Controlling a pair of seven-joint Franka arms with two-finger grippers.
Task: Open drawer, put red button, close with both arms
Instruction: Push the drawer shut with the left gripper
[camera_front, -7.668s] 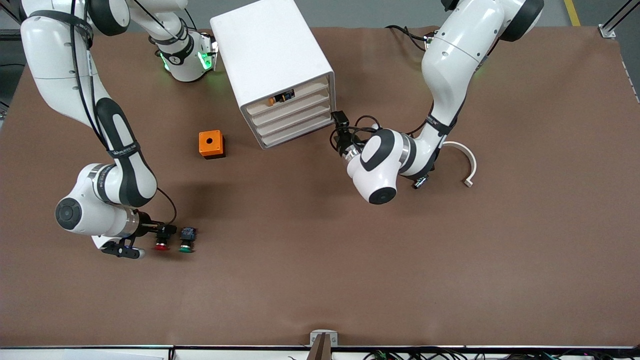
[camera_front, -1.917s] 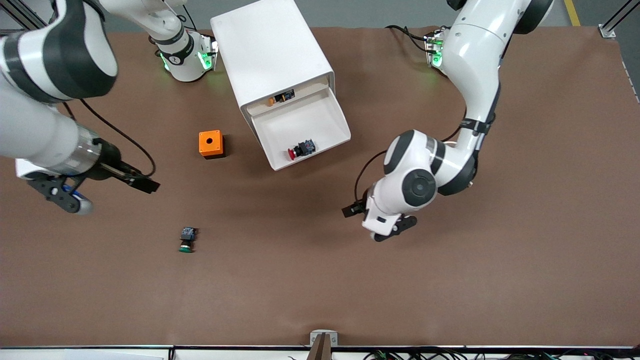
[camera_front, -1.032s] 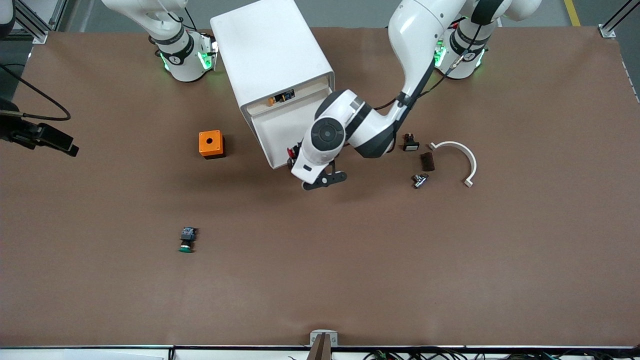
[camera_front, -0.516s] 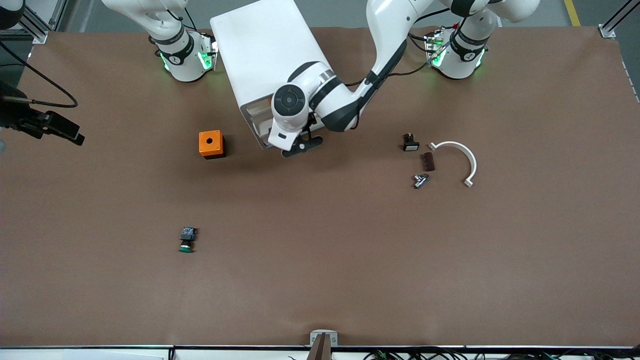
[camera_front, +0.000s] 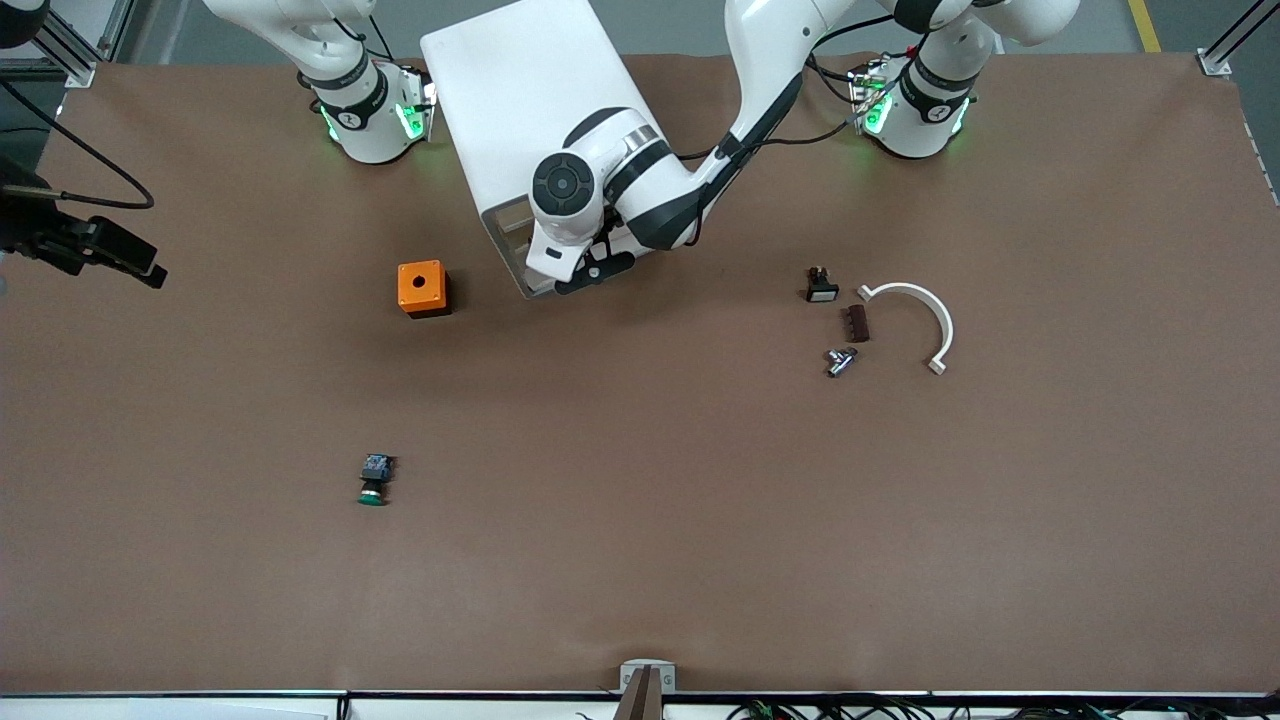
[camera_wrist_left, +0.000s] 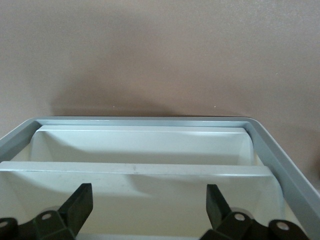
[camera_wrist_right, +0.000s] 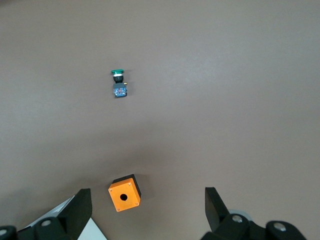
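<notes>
The white cabinet (camera_front: 520, 90) stands near the arms' bases. My left gripper (camera_front: 590, 272) is at the cabinet's front with its wrist covering most of the drawers. In the left wrist view the left gripper (camera_wrist_left: 148, 210) is open, its fingers (camera_wrist_left: 80, 205) spread across the white drawer front (camera_wrist_left: 145, 200), which lies pushed in with the other drawer fronts. The red button is hidden. My right gripper (camera_front: 125, 262) is open and empty, up in the air at the right arm's end of the table; it also shows in the right wrist view (camera_wrist_right: 147, 210).
An orange box (camera_front: 422, 288) sits beside the cabinet toward the right arm's end. A green-capped button (camera_front: 373, 480) lies nearer the front camera. A white arc (camera_front: 915, 310) and some small parts (camera_front: 853, 322) lie toward the left arm's end.
My left arm swung to the open drawer's front and pushed it into the cabinet. The red button inside went out of sight. The right gripper has moved out to the table's end.
</notes>
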